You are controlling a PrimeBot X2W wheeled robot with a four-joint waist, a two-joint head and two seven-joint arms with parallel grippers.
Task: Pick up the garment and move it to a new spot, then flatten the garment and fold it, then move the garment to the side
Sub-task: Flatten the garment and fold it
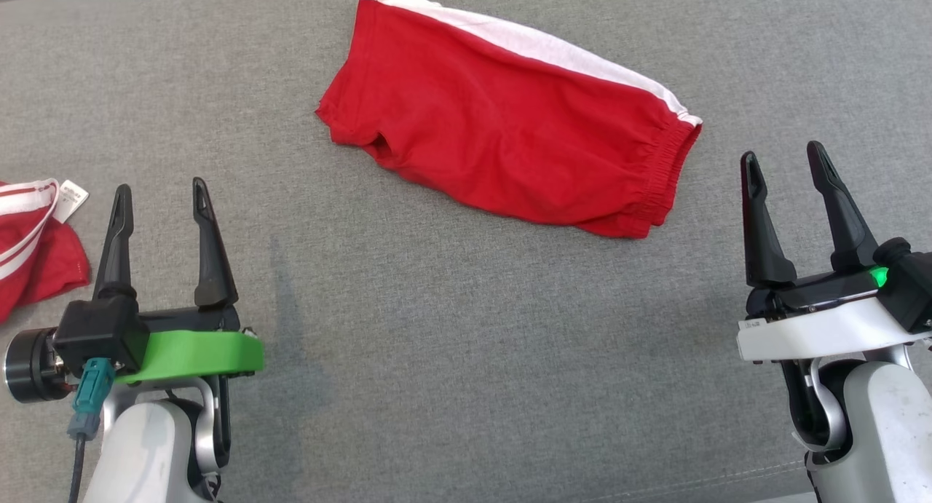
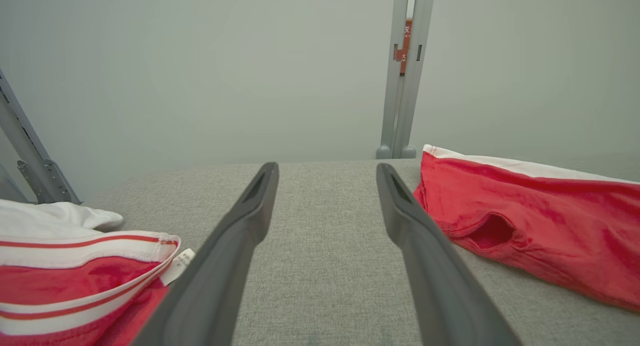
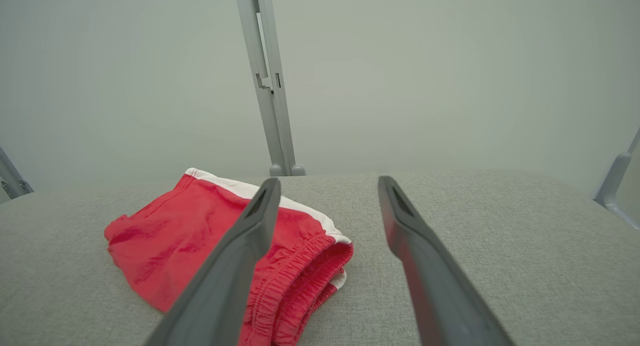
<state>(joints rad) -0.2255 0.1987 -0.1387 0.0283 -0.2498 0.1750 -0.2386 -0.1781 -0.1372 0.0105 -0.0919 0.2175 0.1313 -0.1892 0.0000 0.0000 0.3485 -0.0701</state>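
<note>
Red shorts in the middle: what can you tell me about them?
The red shorts look like soft jersey, with a white side stripe along the far edge, a gathered elastic waistband toward the robot's right and a leg opening toward its left. They lie flat, lightly wrinkled, askew on the grey fabric surface, which alone touches them.

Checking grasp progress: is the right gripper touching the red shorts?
No, the right gripper stands open beside the red shorts, grey surface between them.

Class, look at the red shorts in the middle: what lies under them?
The red shorts lie on the grey fabric surface, which shows all round them. Anything directly beneath is covered by the cloth.
</note>
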